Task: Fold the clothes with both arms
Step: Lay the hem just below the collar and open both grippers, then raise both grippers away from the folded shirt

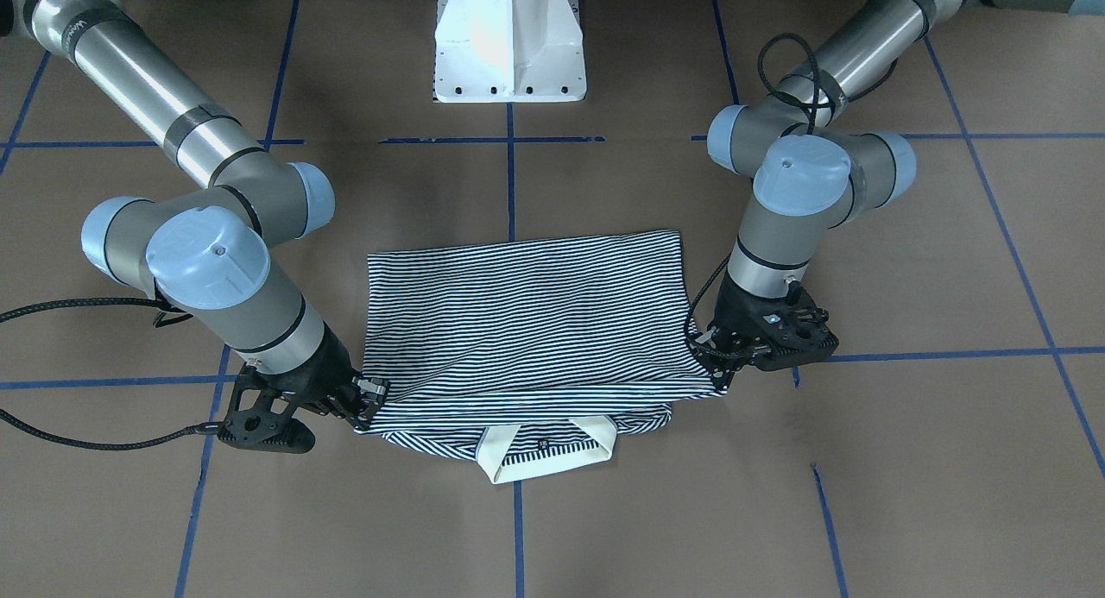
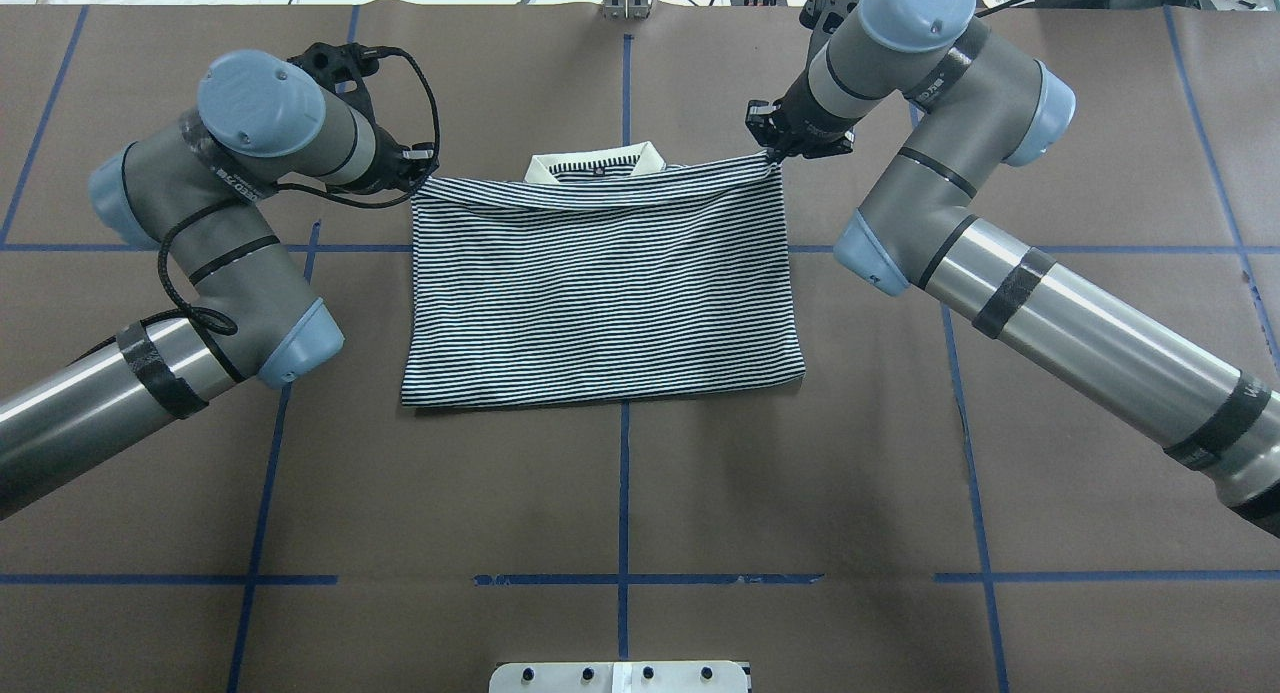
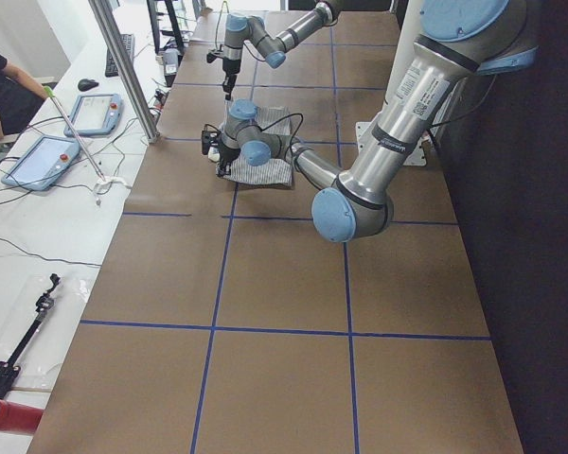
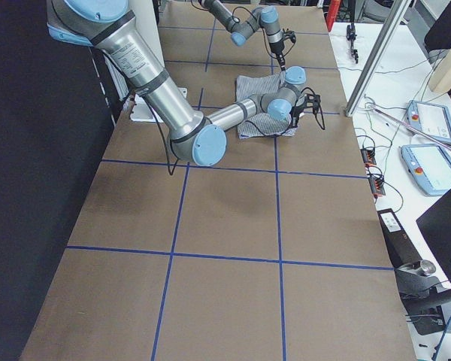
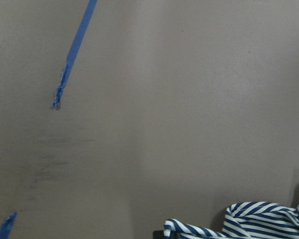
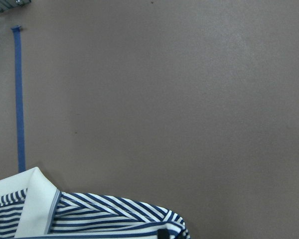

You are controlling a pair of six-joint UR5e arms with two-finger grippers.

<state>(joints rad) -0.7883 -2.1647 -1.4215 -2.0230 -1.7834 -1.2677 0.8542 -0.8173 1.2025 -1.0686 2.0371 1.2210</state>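
The striped polo shirt [image 2: 600,283] lies on the brown table, folded in half, its top layer reaching almost to the cream collar [image 2: 598,161] at the far edge. My left gripper [image 2: 415,168] is shut on the top layer's corner on the shirt's right side, as seen in the front view [image 1: 712,369]. At the opposite corner my right gripper [image 2: 770,151] pinches the fabric, held just above the table [image 1: 367,404]. The right wrist view shows the collar [image 6: 35,199] and stripes below the camera. The left wrist view catches a bunched striped edge [image 5: 249,221].
The white pedestal base [image 1: 509,46] stands behind the shirt on the robot's side. Blue tape lines [image 2: 622,493] cross the brown table. A side bench with tablets [image 3: 47,161] and cables runs past the table's far edge, and a person's arm [image 3: 0,95] shows there.
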